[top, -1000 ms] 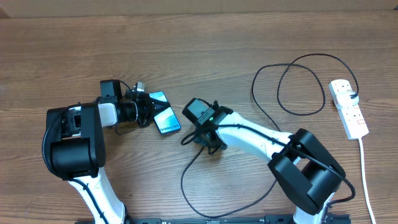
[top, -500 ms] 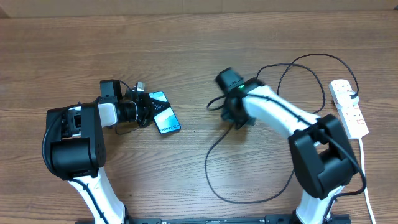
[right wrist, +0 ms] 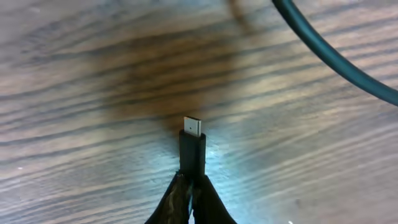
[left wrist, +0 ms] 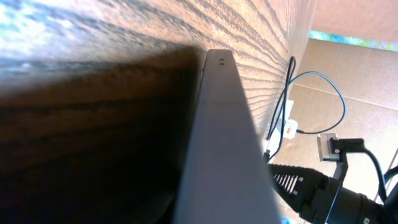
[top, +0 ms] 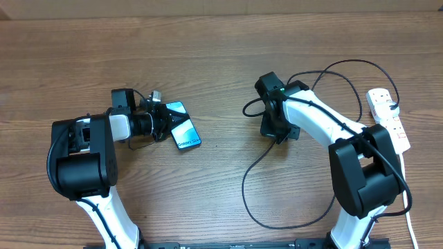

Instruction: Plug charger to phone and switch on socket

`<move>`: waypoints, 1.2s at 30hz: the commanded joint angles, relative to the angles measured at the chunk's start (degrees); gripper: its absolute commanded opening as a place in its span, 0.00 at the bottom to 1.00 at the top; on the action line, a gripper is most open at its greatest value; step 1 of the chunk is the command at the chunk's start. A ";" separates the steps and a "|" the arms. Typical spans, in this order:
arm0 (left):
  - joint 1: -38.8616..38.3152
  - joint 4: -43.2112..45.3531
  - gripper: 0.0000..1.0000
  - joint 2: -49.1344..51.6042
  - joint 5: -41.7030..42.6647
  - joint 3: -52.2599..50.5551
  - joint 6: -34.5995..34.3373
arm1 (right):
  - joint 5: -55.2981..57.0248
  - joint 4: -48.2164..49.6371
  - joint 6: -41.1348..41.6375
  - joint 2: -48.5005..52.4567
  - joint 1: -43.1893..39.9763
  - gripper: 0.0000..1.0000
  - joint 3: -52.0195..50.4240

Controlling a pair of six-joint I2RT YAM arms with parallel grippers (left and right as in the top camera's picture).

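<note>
The phone (top: 183, 126) lies slanted at the left, its lit blue-teal screen up. My left gripper (top: 160, 119) is shut on its left long side. In the left wrist view its grey edge (left wrist: 224, 143) runs down the middle of the frame. The charger is a long black cable (top: 333, 98) looped over the right half of the table. My right gripper (top: 278, 131) is shut on the cable's connector (right wrist: 192, 144), whose metal tip points away just above the wood, well right of the phone. The socket (top: 387, 121) is a white power strip at the far right with a black plug in it.
The strip's thick white cord (top: 408, 200) runs down the right edge. A slack loop of black cable (top: 277, 225) lies near the front edge between the arms. A cardboard wall (left wrist: 348, 68) stands beyond the table.
My right gripper has carried the connector up and to the right, away from the phone, dragging the cable loop with it. The left gripper and the phone have not moved.
</note>
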 commanded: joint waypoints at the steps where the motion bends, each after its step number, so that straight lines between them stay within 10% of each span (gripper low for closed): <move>1: 0.44 -1.49 0.04 3.21 -8.11 -1.92 0.94 | 0.26 1.92 0.44 0.15 0.24 0.04 -2.27; 7: 0.44 -1.46 0.04 3.21 -8.00 -1.92 0.94 | 0.22 4.39 0.00 0.15 0.20 0.11 -5.81; 16: 0.44 -1.46 0.04 3.21 -7.91 -1.92 0.94 | 0.85 5.77 0.09 0.15 0.20 0.49 -6.10; 36: 0.46 -1.46 0.05 3.21 -6.84 -1.92 0.94 | 1.20 5.73 3.69 0.15 -2.86 0.28 -6.10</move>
